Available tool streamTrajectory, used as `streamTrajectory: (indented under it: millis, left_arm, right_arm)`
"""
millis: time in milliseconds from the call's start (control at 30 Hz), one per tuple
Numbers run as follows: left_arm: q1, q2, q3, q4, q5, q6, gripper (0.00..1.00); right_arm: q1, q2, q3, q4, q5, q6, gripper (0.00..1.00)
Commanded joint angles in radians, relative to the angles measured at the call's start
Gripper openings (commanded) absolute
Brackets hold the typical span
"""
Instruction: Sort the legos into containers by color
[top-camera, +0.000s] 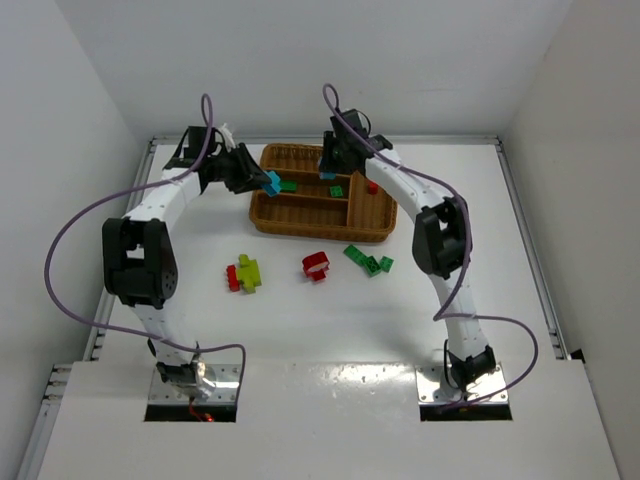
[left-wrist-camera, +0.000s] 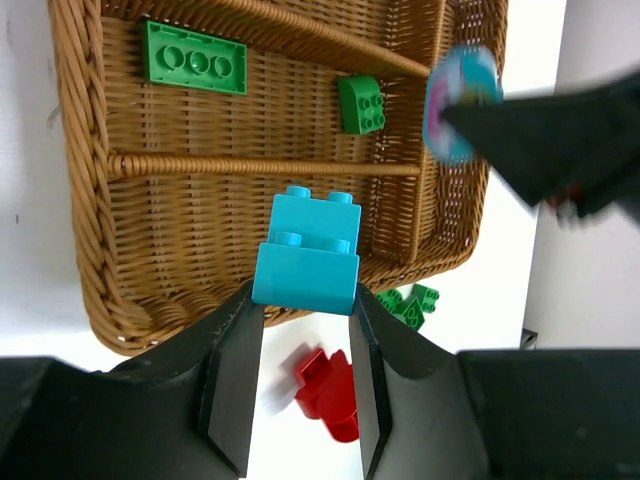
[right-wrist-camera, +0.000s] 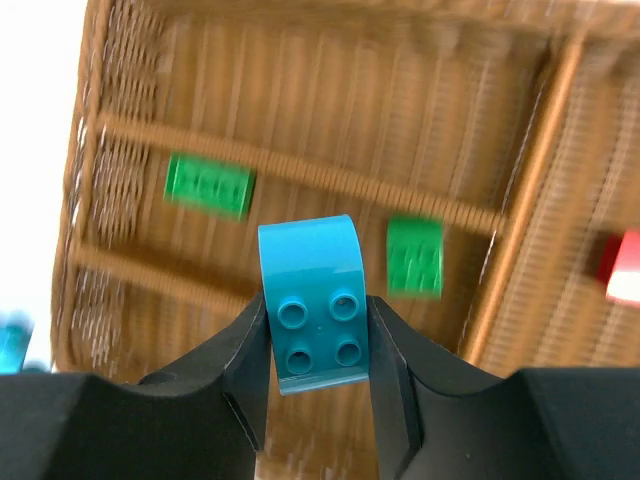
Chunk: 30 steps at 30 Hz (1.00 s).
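Nearest the arm bases, unsorted bricks lie on the table (top-camera: 330, 330), all short of the wicker tray (top-camera: 310, 231): a red and lime clump (top-camera: 243, 272), a red piece (top-camera: 316, 266) and a few green pieces (top-camera: 368, 261). Beyond them both arms reach over the tray. The left gripper (left-wrist-camera: 305, 297) pinches a stacked light blue brick (left-wrist-camera: 306, 255) by its lower sides, studs pointing away from the fingers, and holds it at the tray's left end. The near long slot (left-wrist-camera: 190, 225), bare in the left wrist view, seems to lie right under that brick, running left to right across the table. The left arm is the closer one to it, and a drop there looks like the next move. One slot farther in hold two green bricks (left-wrist-camera: 195, 57), so blue should stay out of that one. The right gripper (right-wrist-camera: 315, 312) is clamped on a rounded blue piece (right-wrist-camera: 312, 290) above the middle of the tray. Its own view is blurred, but shows the slot with the two green bricks behind the piece. Only the left wrist view shows this piece's round printed face, and only the right wrist view shows its four studs. From overhead, a red brick (top-camera: 372, 186) shows in the crosswise slot at the right end, while the right arm hides much of the far slot.
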Motion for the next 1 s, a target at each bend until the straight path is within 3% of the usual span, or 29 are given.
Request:
streamTrajectory:
  millis: [0, 433, 500, 533, 567, 667, 767, 800, 867, 967]
  left_arm:
    - [0.007, -0.061, -0.007, -0.007, -0.017, 0.024, 0.00]
    - [0.016, -0.051, -0.016, -0.016, 0.015, 0.067, 0.00]
    - [0.016, -0.042, -0.007, -0.016, 0.015, 0.067, 0.00]
    - [0.016, -0.042, -0.007, -0.016, 0.015, 0.076, 0.00]
    - [0.016, -0.032, 0.002, -0.027, 0.024, 0.076, 0.00]
    - [0.016, -0.032, 0.013, -0.038, 0.033, 0.085, 0.00]
    - [0.016, -0.032, 0.024, -0.038, 0.090, 0.106, 0.00]
    - [0.016, -0.032, 0.024, -0.038, 0.145, 0.122, 0.00]
    - [0.016, -0.032, 0.024, -0.038, 0.219, 0.143, 0.00]
    - [0.016, -0.032, -0.004, -0.038, 0.436, 0.227, 0.00]
  right_arm:
    - [-0.017, 0.054, 0.119, 0.030, 0.088, 0.022, 0.14]
    - [-0.069, 0.265, 0.316, 0.137, 0.094, 0.055, 0.21]
    - [-0.069, 0.278, 0.329, 0.125, 0.085, 0.055, 0.36]
    - [-0.069, 0.278, 0.329, 0.125, 0.085, 0.055, 0.49]
    - [-0.069, 0.264, 0.329, 0.125, 0.085, 0.055, 0.69]
    - [-0.059, 0.204, 0.286, 0.157, 0.094, 0.046, 0.84]
    - [-0.059, 0.123, 0.275, 0.136, 0.056, 0.058, 0.78]
    - [-0.059, 0.096, 0.223, 0.136, 0.037, 0.058, 0.70]
    - [-0.069, -0.039, 0.116, 0.192, -0.079, 0.058, 0.65]
    - [-0.078, -0.264, -0.276, 0.368, -0.420, 0.049, 0.68]
